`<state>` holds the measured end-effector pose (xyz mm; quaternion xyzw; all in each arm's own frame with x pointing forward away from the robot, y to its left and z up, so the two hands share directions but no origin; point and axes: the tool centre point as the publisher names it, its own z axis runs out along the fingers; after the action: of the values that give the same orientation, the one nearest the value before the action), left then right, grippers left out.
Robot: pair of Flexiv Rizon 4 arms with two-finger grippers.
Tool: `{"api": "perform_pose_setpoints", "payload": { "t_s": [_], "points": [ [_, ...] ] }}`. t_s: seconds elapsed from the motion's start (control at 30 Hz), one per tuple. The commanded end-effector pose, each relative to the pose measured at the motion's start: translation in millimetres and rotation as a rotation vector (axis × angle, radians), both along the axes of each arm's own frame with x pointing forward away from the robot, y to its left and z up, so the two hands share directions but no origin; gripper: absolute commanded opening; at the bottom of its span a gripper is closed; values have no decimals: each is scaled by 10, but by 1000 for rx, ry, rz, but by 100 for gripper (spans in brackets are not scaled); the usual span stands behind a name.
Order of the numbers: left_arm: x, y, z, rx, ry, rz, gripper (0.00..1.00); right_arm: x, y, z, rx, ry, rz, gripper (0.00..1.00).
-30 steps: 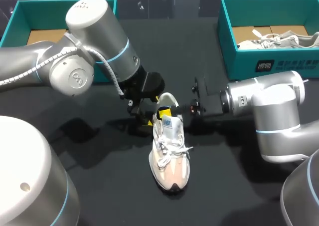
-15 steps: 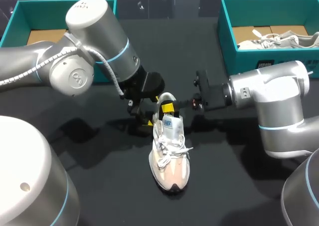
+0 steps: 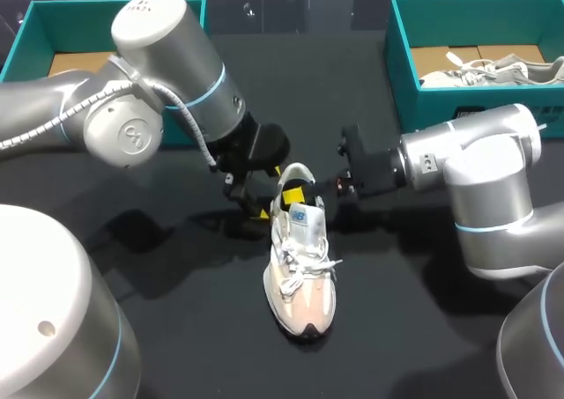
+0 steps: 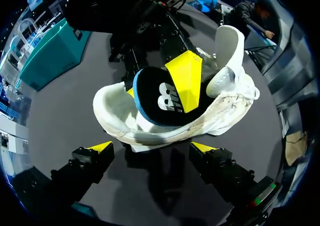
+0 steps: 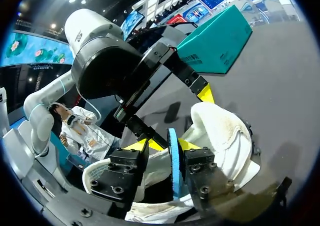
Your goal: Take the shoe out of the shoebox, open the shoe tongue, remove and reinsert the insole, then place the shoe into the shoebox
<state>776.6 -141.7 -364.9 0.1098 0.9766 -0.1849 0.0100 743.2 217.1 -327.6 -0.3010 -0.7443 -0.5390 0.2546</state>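
1. One white lace-up shoe with a peach toe rests on its sole in the middle of the dark table. It is outside both boxes, with its toe toward the near edge and its heel toward the far side.
2. One black foam insole with a blue edge stands on edge, partway out of the heel opening. Its lower part is hidden inside the shoe, and in the head view it is hard to make out.
3. The right gripper reaches in from the right and is clamped on the insole. One yellow-tipped finger lies flat on the black face, and the other finger is mostly hidden behind the insole.
4. The left gripper sits low at the left of the heel with its two fingers apart, gripping nothing. The shoe lies just ahead of its tips, and I cannot tell whether they touch it.
5. Two teal cardboard shoeboxes stand at the far corners.
   - The left shoebox shows a brown floor and is partly covered by the left arm.
   - The right shoebox holds one second, grey-white shoe, whose far-right end is cut off.
6. Two silver arms come in, the left arm and the right arm, and both run out of view at the side edges.
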Motion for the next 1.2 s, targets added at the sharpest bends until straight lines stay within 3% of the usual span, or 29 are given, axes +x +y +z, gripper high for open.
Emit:
{"api": "perform_pose_setpoints", "payload": {
  "t_s": [0.03, 0.6, 1.2],
  "points": [
    [-8, 51, 54, -2, -7, 5, 100, -82, -114, 173, -45, -18, -31, 47],
    [5, 357, 346, -7, -23, -91, 100, 50, -513, 176, -134, 38, -88, 49],
    [210, 961, 678, 70, -49, -246, 100, 85, -1123, 479, -426, 181, -146, 47]
  ]
}}
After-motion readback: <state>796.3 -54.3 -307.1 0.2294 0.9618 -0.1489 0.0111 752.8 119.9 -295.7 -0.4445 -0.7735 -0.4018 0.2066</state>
